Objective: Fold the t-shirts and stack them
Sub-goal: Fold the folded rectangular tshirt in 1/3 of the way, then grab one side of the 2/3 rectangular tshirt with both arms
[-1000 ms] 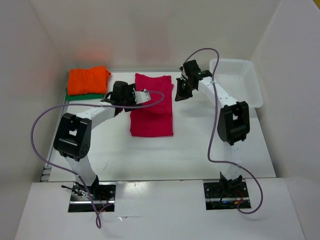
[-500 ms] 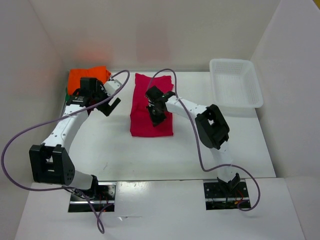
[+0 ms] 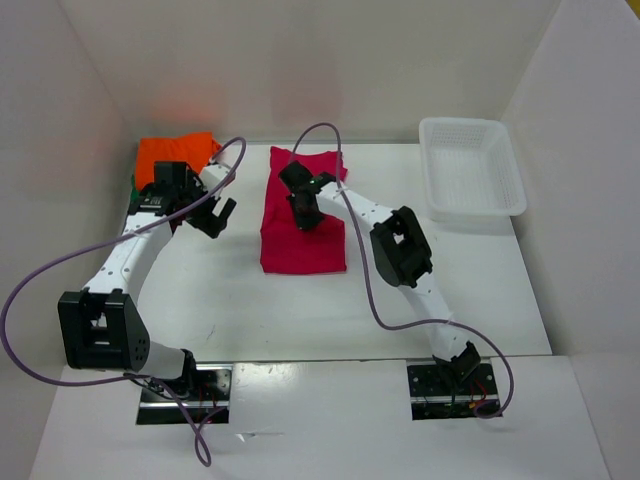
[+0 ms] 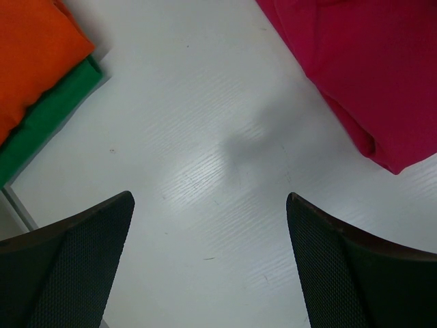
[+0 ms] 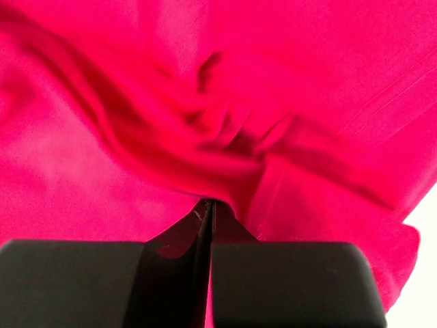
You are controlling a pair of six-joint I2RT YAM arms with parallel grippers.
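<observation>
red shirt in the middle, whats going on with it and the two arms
The right gripper is shut on a bunched fold of the magenta-red t-shirt, which lies folded in the middle. The left gripper hangs open over bare table between it and the far-left stack, where the orange t-shirt sits folded on the green t-shirt.

Three shirts are lying on the one table [image 3: 240,290]: one orange shirt [image 3: 175,155], one green shirt [image 4: 48,119] and one red shirt [image 3: 300,245]. One white basket [image 3: 473,210] is sitting there too. Two arms are reaching over them, one left arm [image 3: 130,255] and one right arm [image 3: 400,250], each carrying two fingers [image 4: 68,273].
</observation>
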